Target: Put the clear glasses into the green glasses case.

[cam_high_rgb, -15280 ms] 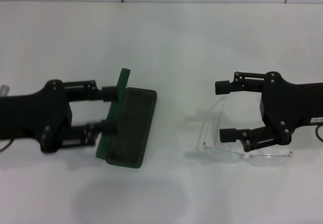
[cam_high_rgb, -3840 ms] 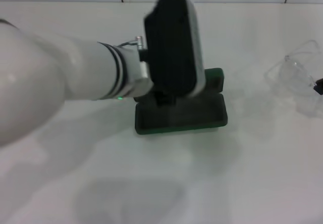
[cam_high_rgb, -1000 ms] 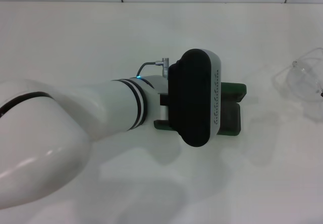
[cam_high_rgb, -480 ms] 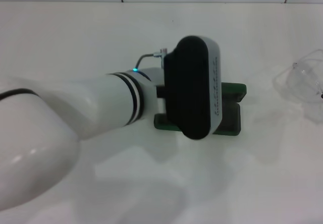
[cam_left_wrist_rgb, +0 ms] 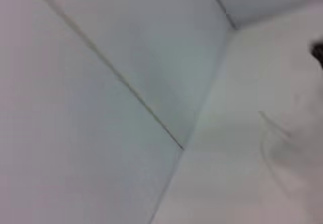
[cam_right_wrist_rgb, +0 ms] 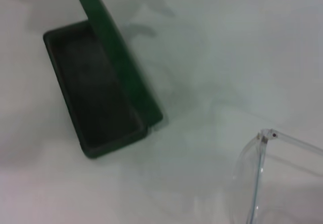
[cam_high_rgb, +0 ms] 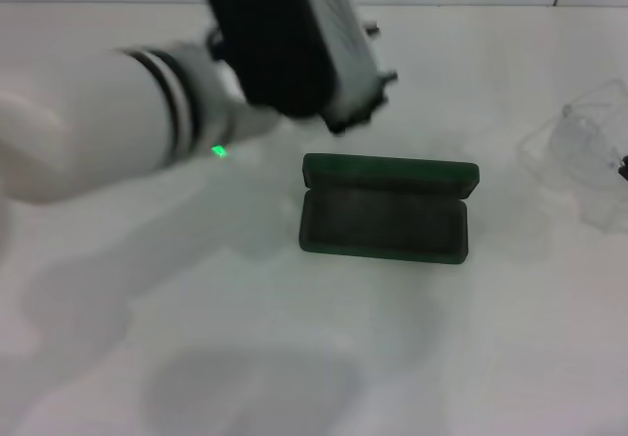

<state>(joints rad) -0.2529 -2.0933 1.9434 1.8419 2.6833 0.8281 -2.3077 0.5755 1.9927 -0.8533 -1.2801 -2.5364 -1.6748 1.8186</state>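
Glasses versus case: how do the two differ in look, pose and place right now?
The clear glasses are colourless and see-through; the green glasses case is dark green and opaque. The glasses sit at the table's right edge of the head view; the case sits mid-table. The case lies open and empty; the glasses are outside it.

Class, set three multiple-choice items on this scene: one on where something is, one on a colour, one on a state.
1. Where are the glasses?
A. inside the case
B. at the right side, apart from the case
C. under the left arm

2. What colour is the case?
A. green
B. red
C. white

3. How is the case?
A. shut
B. open and empty
C. open with glasses inside

Key:
1 B, the glasses show near the head view's right edge, apart from the case.
2 A, its shell is dark green.
3 B, the lid stands up and only dark lining shows.
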